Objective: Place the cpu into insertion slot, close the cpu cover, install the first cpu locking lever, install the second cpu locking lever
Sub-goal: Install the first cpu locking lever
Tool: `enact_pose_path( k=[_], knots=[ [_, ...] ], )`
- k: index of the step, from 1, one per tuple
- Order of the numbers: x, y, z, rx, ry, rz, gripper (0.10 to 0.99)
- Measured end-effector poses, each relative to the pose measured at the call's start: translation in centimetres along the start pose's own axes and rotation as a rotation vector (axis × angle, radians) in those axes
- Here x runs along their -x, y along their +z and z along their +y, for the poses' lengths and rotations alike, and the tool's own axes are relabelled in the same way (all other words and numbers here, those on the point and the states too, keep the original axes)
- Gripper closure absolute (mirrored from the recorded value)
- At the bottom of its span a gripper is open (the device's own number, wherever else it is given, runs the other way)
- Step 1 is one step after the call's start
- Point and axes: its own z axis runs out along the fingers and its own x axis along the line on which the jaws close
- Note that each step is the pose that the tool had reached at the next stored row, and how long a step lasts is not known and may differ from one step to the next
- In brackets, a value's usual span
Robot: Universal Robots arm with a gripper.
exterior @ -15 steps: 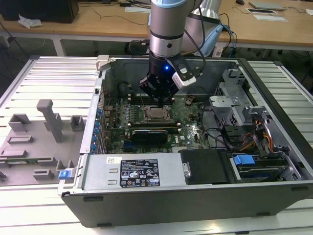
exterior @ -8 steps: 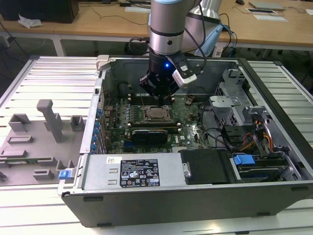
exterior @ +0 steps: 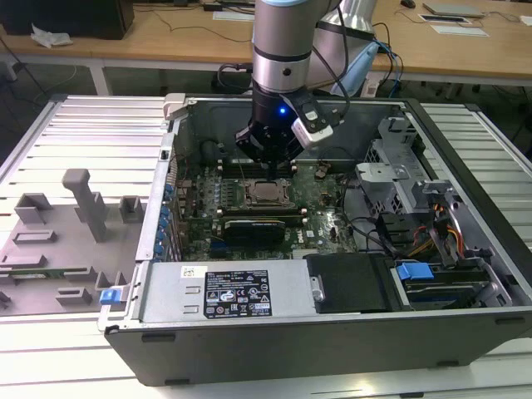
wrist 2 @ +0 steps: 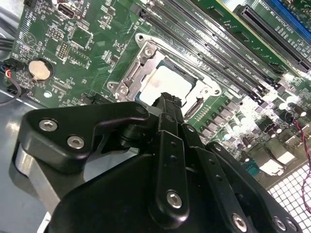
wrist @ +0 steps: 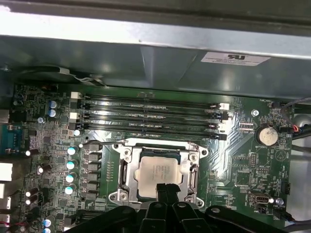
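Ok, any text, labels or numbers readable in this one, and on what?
Nothing reads clearly enough to quote.
Black-and-white sticker on the silver metal box, exterior view: print too small.
White label on the grey case wall, first wrist view: blurred.
Silvery-beige square cpu, its top: faint marks, unreadable.
Green motherboard lettering: too small.

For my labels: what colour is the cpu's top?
Pale silvery-beige cpu, best in the first wrist view.
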Motion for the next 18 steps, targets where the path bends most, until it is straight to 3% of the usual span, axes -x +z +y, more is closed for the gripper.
enact_pose_path(
  k=[18],
  knots=[
    [-1.42,-0.01,0.1,0.0,0.0,-0.0001,0.98]
  ],
)
